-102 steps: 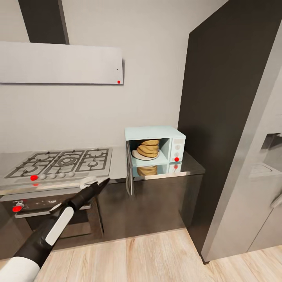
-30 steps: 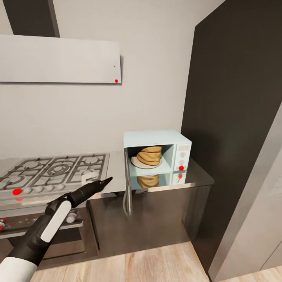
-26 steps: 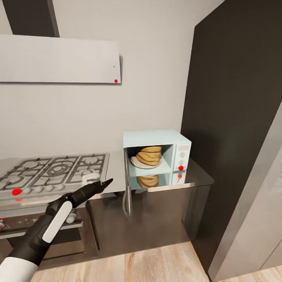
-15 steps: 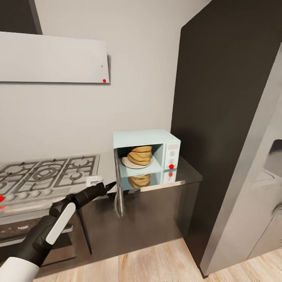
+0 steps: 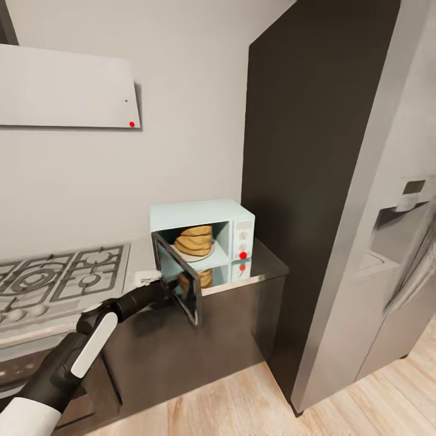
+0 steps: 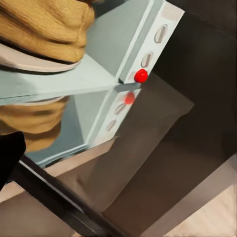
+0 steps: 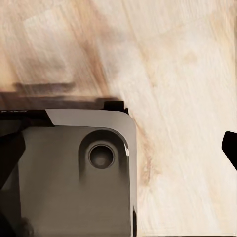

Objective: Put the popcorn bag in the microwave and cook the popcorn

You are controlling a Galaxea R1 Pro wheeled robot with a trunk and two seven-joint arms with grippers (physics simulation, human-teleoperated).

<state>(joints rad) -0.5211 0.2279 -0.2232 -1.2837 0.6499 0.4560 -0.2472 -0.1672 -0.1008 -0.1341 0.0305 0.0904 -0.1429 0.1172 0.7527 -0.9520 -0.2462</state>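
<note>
From the head camera I see the microwave (image 5: 203,233) standing on the grey countertop (image 5: 266,266), close beside the tall dark cabinet (image 5: 315,181). The popcorn bag (image 5: 195,240) is inside the microwave, sitting on the pale round plate (image 5: 192,253) in the cavity, and I can see its reflection in the glossy slab below. The microwave door (image 5: 177,280) hangs half open, swung out toward me at an angle. My left arm reaches forward, and the left gripper (image 5: 162,289) is at the outer face of this door, touching it or very near to it; the tip is dark against the dark glass, so I cannot tell if the fingers are apart or together, and I cannot tell if they hold anything. In the left wrist view the bag (image 6: 44,29) and the plate (image 6: 34,61) are large and close, with the white control panel and its red dot (image 6: 141,75) beside them, and one dark finger (image 6: 10,153) is at the border. In the right wrist view I see light wood floor (image 7: 182,89) and a dark part of the robot base (image 7: 74,173); only dark finger pieces (image 7: 230,145) show at the edges, so the right gripper state I cannot tell. The gas hob (image 5: 54,281) lies on the left, the white hood (image 5: 66,88) above it.
</note>
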